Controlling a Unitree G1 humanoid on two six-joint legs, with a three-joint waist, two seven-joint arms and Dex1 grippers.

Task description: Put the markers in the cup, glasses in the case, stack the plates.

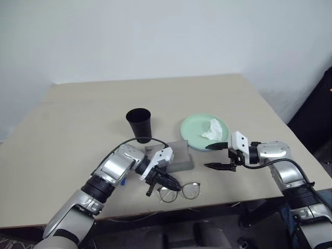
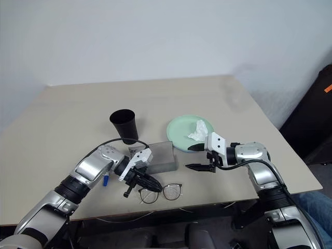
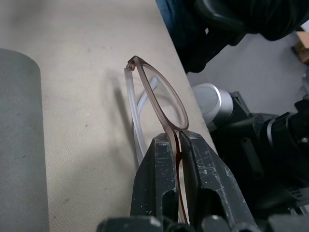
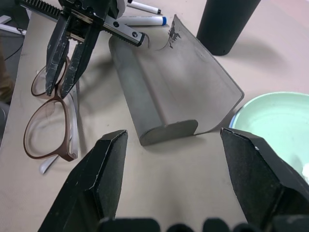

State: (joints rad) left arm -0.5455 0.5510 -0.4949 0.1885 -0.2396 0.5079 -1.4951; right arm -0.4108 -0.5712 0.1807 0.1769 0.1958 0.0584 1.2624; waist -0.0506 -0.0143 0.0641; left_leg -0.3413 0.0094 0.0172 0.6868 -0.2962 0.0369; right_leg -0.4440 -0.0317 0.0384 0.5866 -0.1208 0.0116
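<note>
Our left hand (image 1: 165, 182) is clenched on the glasses (image 1: 180, 191), its two black fingers (image 3: 159, 179) pinching the brown frame at the bridge between the lenses, as our left wrist view shows close up. The glasses sit on the table (image 1: 78, 124) near its front edge, at about six o'clock from the case (image 1: 176, 155), with the pale temple arms folded behind the lenses.

Our right hand (image 1: 218, 156) is released, jaws standing wide with nothing between them. It hovers at about three o'clock from the case and points toward it. Through that wide gap our right wrist view takes in the grey case (image 4: 169, 92), lid open.

The black cup (image 1: 139, 124) stands upright at about eleven o'clock from the case, near it but apart. At about two o'clock from the case lies the mint green plate (image 1: 194, 132) with a crumpled white tissue (image 1: 212, 129) resting in it.

Two markers (image 4: 144, 20) lie on the table beyond the case in our right wrist view, one with a blue cap. From the head, a bit of blue (image 1: 123, 181) peeks out beside our left forearm.
</note>
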